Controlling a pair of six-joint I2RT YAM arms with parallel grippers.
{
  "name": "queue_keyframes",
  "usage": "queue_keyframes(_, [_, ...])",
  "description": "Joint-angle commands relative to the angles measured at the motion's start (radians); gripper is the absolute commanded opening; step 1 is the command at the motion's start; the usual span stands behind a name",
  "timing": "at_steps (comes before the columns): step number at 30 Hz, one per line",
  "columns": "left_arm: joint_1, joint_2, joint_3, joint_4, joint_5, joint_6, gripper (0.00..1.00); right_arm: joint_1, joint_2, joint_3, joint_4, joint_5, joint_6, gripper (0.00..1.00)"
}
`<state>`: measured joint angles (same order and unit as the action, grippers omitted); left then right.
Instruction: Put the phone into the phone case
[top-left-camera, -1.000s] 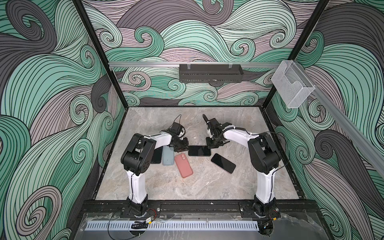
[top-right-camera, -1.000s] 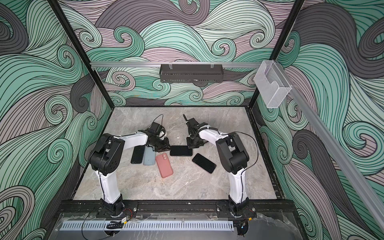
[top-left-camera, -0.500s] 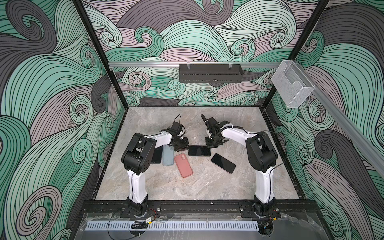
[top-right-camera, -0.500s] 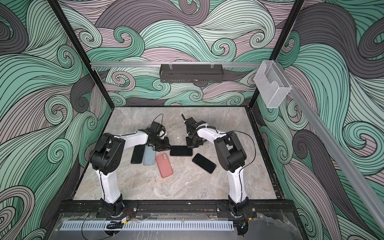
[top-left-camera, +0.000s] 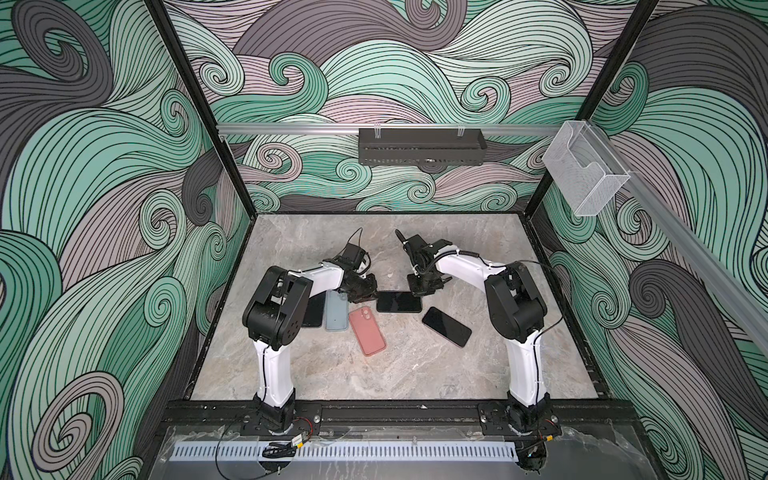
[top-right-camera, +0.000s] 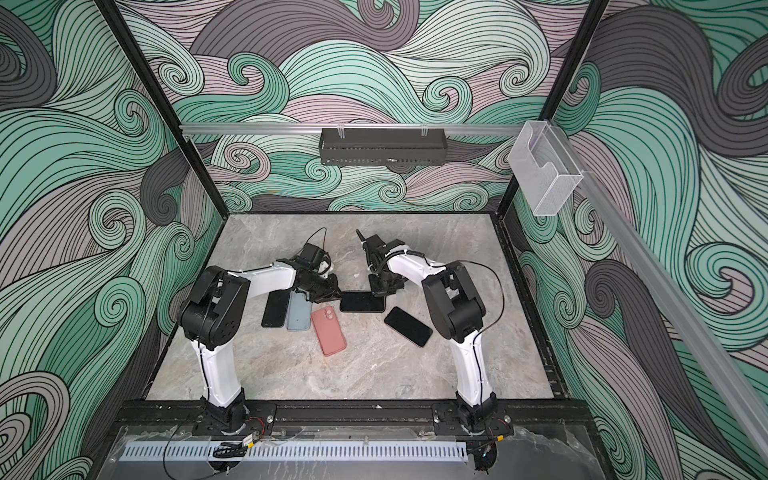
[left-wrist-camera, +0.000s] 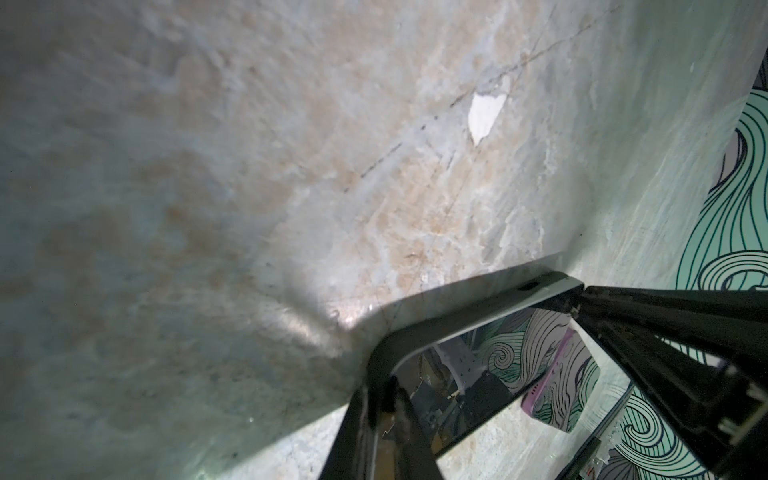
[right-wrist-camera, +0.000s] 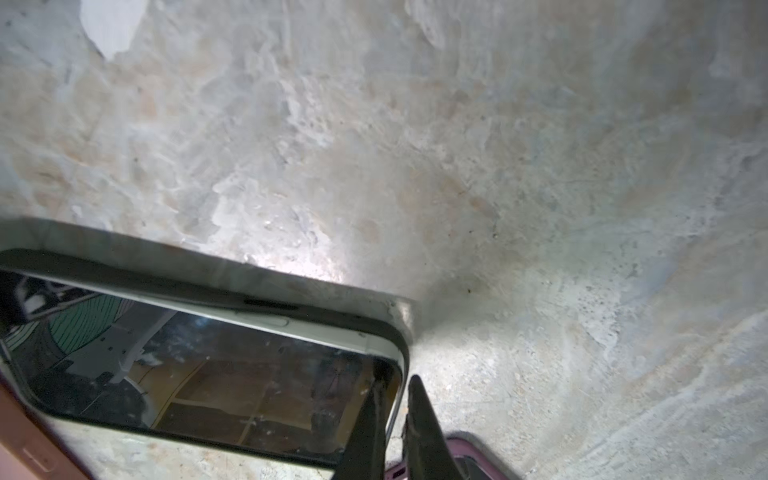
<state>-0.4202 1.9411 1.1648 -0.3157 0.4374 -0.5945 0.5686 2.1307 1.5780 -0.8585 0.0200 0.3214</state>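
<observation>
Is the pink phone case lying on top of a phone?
No, the pink phone case lies flat on the bare table.

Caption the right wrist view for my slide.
Right claw pinching the corner of a dark-screened phone on the marble table.

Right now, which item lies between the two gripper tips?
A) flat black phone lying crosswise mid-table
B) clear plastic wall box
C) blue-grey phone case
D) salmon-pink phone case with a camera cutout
A: in a top view the flat black phone lies crosswise, with the left gripper at one end and the right gripper at the other. The salmon-pink phone case lies nearer the front, outside that gap.
</observation>
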Motion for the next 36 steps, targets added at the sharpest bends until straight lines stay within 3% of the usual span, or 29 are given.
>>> queue_keyframes(1, [-0.002, 0.015, -0.037, -0.049, -0.055, 0.018, 0.14, 0.006, 0.205, -0.095, -0.001, 0.079, 0.022, 0.15])
queue_keyframes(24, [-0.003, 0.003, -0.051, -0.039, -0.062, 0.022, 0.14, 0.010, 0.271, -0.089, 0.016, 0.078, 0.040, 0.12])
queue_keyframes(36, [-0.026, 0.030, -0.041, -0.043, -0.122, 0.089, 0.14, 0.015, 0.223, -0.202, 0.070, 0.042, 0.071, 0.13])
